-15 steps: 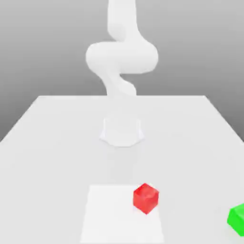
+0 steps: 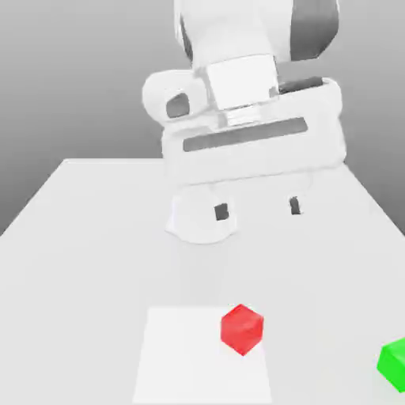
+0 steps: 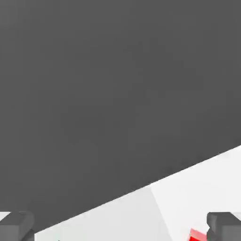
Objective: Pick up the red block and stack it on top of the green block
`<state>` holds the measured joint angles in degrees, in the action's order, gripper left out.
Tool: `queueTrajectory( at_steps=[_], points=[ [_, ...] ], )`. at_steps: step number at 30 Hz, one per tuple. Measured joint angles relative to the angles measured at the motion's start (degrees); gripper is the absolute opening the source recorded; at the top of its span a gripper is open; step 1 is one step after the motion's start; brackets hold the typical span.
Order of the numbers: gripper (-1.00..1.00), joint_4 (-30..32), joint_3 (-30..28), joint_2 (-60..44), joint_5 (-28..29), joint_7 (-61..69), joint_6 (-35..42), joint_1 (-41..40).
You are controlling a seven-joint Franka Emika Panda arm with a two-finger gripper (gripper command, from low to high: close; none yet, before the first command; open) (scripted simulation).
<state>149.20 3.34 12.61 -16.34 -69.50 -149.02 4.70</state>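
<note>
pale grey backdrop fades behind a white table (image 2: 95,261), where a brighter white square (image 2: 190,364) lies flat. the red block (image 2: 242,329) sits over the square's edge on the exterior view's right side, with one corner toward the camera. the green block (image 2: 394,364) (partly cut off by the frame) rests on the table at the exterior view's right, well apart from the red one. above the table hangs the end effector (image 2: 258,209), open and empty, slightly tilted, its two fingers spread wide.
</note>
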Motion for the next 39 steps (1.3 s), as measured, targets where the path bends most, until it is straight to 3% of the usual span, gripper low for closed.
queueTrajectory(
  at_steps=[4,10,20,21,28,39],
  points=[
    [0.00,4.2,2.7,-6.6,3.6,-10.6,-4.7,-0.7],
    [0.00,8.8,2.5,-14.5,16.5,-29.1,-11.4,-1.0],
    [0.00,7.4,-0.3,-26.5,21.0,-32.8,-21.6,0.9],
    [-1.00,7.3,-0.5,-27.3,21.1,-32.9,-22.2,1.1],
    [-1.00,7.3,-0.5,-27.2,21.2,-33.1,-22.3,1.1],
    [-1.00,9.1,1.5,-14.8,17.1,-30.0,-11.7,0.1]
  ],
)
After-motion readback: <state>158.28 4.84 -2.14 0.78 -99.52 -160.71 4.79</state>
